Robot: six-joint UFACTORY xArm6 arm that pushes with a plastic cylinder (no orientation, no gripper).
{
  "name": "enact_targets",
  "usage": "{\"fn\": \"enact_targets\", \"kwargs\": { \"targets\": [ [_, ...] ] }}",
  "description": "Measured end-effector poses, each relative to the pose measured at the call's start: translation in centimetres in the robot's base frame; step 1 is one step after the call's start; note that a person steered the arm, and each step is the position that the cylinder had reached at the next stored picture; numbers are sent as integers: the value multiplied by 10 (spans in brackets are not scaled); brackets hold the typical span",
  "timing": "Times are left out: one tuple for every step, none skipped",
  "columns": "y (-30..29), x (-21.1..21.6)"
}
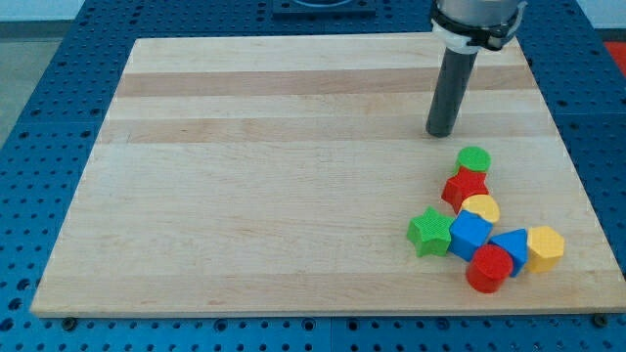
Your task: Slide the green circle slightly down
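Camera view: on the wooden board point(293, 176), eight blocks cluster at the view's lower right, nearest a red cylinder point(489, 269), a blue block point(512, 248), a yellow hexagon point(545, 247), a blue cube point(470, 235) and a green star point(429, 232). Beyond sit a yellow half-round point(481, 208) and a red star point(464, 187). Topmost, the ribbed green circle point(473, 158) touches the red star. The gripperless rod's tip point(441, 133) rests just above-left, apart.

Eight blocks lay on the surface point(293, 176), each counted by colour: two green, two red, two blue and two yellow. The greens were a green circle point(474, 158) and a green star point(428, 232); the reds a red star point(464, 186) and a red cylinder-like block point(488, 268). The blues were a blue cube point(470, 235) and a second blue block point(513, 246); the yellows a rounded yellow block point(481, 207) and a yellow hexagon point(545, 247).
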State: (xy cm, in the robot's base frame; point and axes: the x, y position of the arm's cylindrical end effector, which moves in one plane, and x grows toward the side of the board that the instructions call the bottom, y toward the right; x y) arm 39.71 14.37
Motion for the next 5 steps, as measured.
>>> {"fn": "enact_targets", "kwargs": {
  "targets": [
    [1,26],
    [8,31],
    [15,34],
    [24,35],
    [30,41]
  ]
}}
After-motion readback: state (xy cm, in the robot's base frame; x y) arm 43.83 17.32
